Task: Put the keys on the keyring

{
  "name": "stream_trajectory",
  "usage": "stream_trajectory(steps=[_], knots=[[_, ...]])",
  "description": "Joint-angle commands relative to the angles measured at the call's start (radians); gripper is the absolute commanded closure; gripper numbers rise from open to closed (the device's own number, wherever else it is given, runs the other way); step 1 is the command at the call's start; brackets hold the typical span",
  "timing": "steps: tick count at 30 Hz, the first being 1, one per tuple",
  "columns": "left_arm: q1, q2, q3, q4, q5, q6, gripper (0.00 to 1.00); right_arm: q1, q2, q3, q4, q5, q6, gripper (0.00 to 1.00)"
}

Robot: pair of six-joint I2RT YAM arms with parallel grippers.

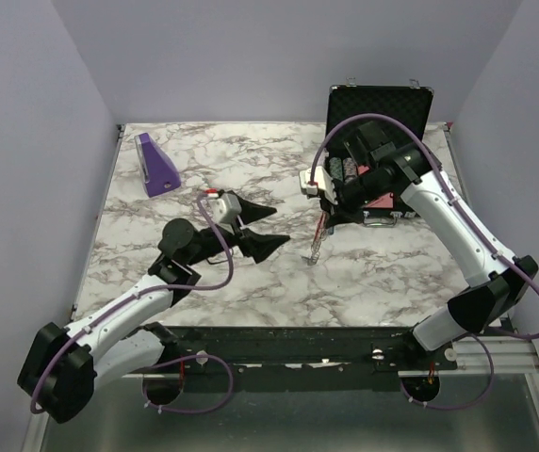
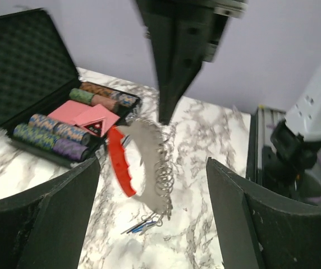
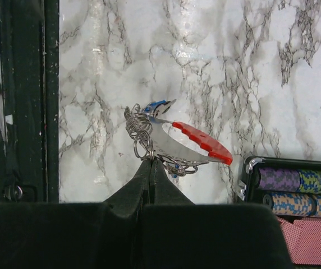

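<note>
Hanging from the right gripper (image 3: 151, 163), whose fingers are pinched together on its wire rings, the keyring (image 2: 149, 147) dangles over the table (image 1: 383, 273), its red clip (image 2: 118, 168) beside the grey piece. The left gripper (image 1: 279, 227) sits near it, fingers spread wide and holding nothing; from its wrist view the keyring shows in the gap between them. A few blue-headed keys (image 2: 142, 225) hang on the keyring's wire rings. An open case (image 1: 379, 99) of chips stands behind, and a purple block (image 1: 156, 165) lies well apart at far left.
</note>
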Motion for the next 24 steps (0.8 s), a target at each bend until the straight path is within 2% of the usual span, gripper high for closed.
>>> stream_trajectory(steps=[1, 7, 15, 24], knots=[[-0.112, 0.054, 0.099, -0.208, 0.002, 0.342, 0.17, 0.028, 0.006, 0.021, -0.097, 0.06, -0.024, 1.0], [-0.119, 0.144, 0.129, -0.102, 0.046, 0.386, 0.19, 0.046, 0.012, 0.023, -0.097, 0.054, -0.022, 1.0], [-0.161, 0.262, 0.188, -0.052, 0.095, 0.322, 0.39, 0.049, 0.021, 0.029, -0.097, 0.04, -0.018, 1.0], [-0.199, 0.33, 0.237, -0.07, 0.097, 0.303, 0.55, 0.049, 0.026, 0.032, -0.097, 0.022, -0.009, 1.0]])
